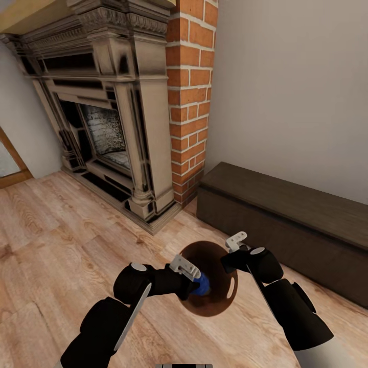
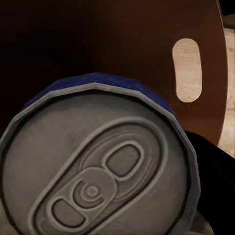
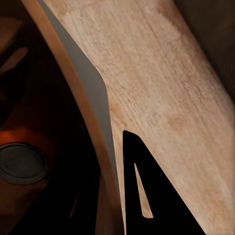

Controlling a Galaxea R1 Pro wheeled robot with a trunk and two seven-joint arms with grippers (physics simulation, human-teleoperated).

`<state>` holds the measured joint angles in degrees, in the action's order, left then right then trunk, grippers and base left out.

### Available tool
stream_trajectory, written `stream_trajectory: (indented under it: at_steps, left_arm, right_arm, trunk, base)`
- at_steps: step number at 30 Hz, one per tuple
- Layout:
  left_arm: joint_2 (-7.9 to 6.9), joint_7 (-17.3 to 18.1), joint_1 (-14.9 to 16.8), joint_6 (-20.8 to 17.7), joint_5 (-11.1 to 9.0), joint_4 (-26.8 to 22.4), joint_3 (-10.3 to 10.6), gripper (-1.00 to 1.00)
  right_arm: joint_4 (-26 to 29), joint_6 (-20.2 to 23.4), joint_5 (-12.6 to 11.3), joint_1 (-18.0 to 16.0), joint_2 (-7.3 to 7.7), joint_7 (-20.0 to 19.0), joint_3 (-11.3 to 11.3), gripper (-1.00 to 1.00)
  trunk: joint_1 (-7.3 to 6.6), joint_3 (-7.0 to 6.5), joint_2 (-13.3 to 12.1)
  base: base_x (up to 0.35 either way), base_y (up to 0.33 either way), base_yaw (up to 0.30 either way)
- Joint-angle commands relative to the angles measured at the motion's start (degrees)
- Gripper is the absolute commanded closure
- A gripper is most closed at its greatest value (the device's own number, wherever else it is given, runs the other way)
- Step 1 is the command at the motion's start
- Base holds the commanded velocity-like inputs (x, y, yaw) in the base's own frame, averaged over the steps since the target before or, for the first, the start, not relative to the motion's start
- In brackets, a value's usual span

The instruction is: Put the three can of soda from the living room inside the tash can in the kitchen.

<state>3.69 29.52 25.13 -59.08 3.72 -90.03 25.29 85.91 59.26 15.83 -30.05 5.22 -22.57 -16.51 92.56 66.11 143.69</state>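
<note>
The trash can (image 1: 221,299) hangs tilted in front of me, its coppery brown inside facing up. My right gripper (image 1: 234,251) is shut on its rim; in the right wrist view one dark finger (image 3: 147,196) lies outside the thin wall (image 3: 93,98). An orange can of soda (image 3: 22,164) with a grey top lies deep inside the bin. My left gripper (image 1: 197,283) is shut on the blue can of soda (image 1: 204,286) inside the bin's mouth. Close up, the blue can's grey pull-tab top (image 2: 98,171) sits before the brown wall and an oval cut-out (image 2: 187,70).
An ornate fireplace (image 1: 102,117) and a brick column (image 1: 191,92) stand ahead. A long dark low bench (image 1: 286,214) runs along the right wall. Warm plank floor (image 1: 61,230) spreads to the left, where a wood-framed glass door (image 1: 7,163) shows.
</note>
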Motion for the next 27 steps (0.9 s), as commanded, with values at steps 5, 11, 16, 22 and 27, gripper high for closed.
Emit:
stream_trajectory:
  at_steps: [5,11,16,22,27]
  left_arm:
    - [0.01,-3.6,0.0,0.7,3.2,0.2,-0.6,1.00]
    - [0.00,-5.7,0.0,0.8,3.2,0.3,-0.2,1.00]
    - [0.00,-7.0,0.0,1.0,3.3,0.3,0.6,1.00]
    - [0.00,-8.4,0.0,2.2,3.2,1.9,1.1,1.00]
    - [0.07,-8.9,0.0,2.6,3.3,2.3,1.1,1.00]
  right_arm:
    - [0.8,0.7,-4.6,0.0,-0.42,-0.7,-0.2,1.00]
    - [1.1,0.7,-4.5,0.0,-1.35,-0.7,-1.4,1.00]
    - [1.1,0.7,-4.5,0.0,-1.76,-0.7,-2.1,1.00]
    - [1.2,0.7,-4.5,0.0,-2.60,-0.7,-2.2,1.00]
    - [1.4,0.7,-4.5,0.0,-2.77,-0.7,-2.3,1.00]
  trunk:
    - [0.00,0.00,0.0]
    - [0.00,0.00,0.0]
    - [0.00,0.00,0.0]
    - [0.00,0.00,0.0]
    - [0.00,0.00,0.0]
  base:
    - [0.000,0.000,0.000]
    - [0.000,0.000,0.000]
    - [0.000,0.000,0.000]
    - [0.000,0.000,0.000]
    - [0.000,0.000,0.000]
